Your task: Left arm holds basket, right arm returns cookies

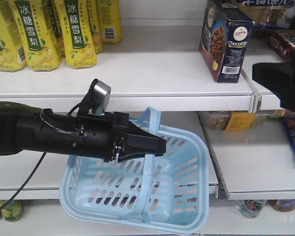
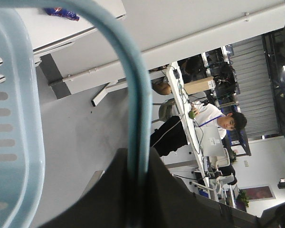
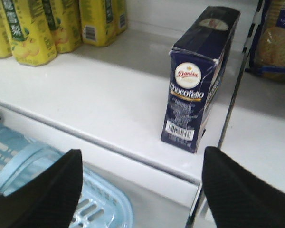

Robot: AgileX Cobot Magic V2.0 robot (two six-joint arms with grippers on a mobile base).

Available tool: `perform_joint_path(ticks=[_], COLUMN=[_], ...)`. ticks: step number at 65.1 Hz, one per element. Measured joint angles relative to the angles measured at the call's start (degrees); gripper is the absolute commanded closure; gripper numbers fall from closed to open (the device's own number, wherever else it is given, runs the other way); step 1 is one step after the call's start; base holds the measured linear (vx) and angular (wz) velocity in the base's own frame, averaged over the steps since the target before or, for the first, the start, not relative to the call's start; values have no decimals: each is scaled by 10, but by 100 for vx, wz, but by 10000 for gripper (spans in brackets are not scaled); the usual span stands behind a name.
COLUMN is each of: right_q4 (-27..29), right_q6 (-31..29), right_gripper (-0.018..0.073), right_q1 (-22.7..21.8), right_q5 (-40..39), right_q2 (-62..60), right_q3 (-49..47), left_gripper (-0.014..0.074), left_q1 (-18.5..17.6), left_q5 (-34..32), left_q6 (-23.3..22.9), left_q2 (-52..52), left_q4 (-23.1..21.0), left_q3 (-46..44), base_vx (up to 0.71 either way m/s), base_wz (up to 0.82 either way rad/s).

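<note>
Chocofello cookie carton (image 3: 195, 90): upright on shelf (image 1: 162, 73) right of yellow drink bottles (image 1: 54, 29), above basket (image 1: 187, 196) hung from left gripper (image 1: 150, 145) clamped on handle; right gripper (image 3: 142, 185) wide, empty; retreat straight, avoiding carton.

The cookies (image 3: 194, 90) read "Danisa" and "Chocofello"; yellow bottles (image 1: 78, 29) read "冰糖雪梨".

one basket (image 1: 187, 187), one cookies carton (image 1: 225, 42)

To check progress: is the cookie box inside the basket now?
No, the cookies stand upright on the white shelf, above the empty basket.
</note>
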Motion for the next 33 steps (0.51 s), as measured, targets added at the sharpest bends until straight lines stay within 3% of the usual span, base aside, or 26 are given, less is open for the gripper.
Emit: perform_joint_path(ticks=[20, 33], right_q4=[-143, -156], right_q6=[104, 133], right_gripper=[123, 136], right_q1=[-1, -1], right_q5=[142, 207], right_q2=[-68, -128], right_q3=[0, 2], left_gripper=[602, 602], left_q1=[0, 0], left_q5=[0, 0], left_q6=[0, 0], left_q2=[0, 0], left_q4=[0, 0], left_q3=[0, 0], base_vx=[0, 0], base_wz=[0, 0])
